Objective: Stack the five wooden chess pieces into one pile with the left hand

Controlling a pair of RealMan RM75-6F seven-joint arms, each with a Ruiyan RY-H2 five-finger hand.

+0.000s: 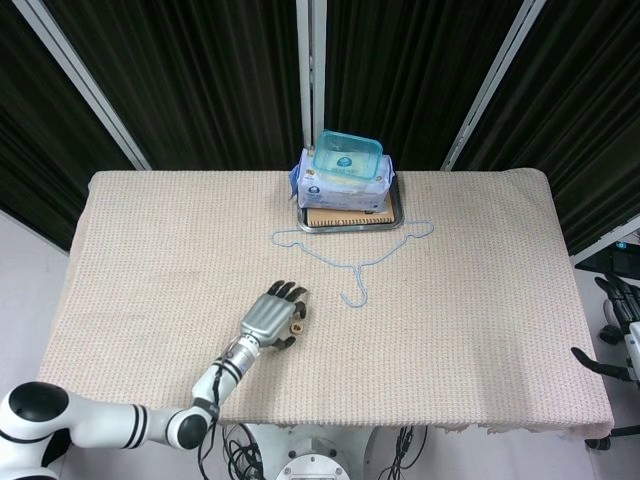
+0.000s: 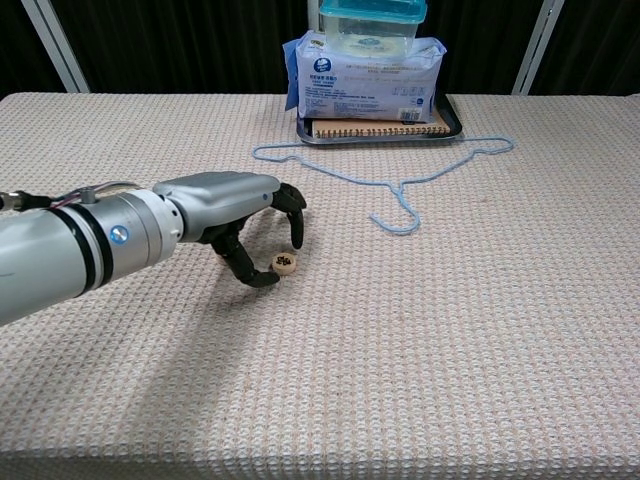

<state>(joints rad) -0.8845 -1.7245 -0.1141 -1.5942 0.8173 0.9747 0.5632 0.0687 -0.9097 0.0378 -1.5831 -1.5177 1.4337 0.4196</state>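
One round wooden chess piece (image 2: pixel 284 263) lies flat on the woven table cover, dark mark facing up; the head view shows the chess piece (image 1: pixel 297 326) beside my fingertips. My left hand (image 2: pixel 235 215) arches over it, the thumb low on its left and the fingers (image 2: pixel 296 228) curved down just behind it. It rests on the cloth between them, and no firm grip shows. The left hand (image 1: pixel 268 318) covers the spot to the piece's left, so no other pieces show. My right hand (image 1: pixel 622 325) hangs off the table's right edge, holding nothing.
A light blue wire hanger (image 2: pixel 400 185) lies behind and to the right of the piece. At the back middle a metal tray (image 2: pixel 452 124) carries a notebook, a wet-wipes pack (image 2: pixel 365 78) and a teal-lidded box (image 2: pixel 372 22).
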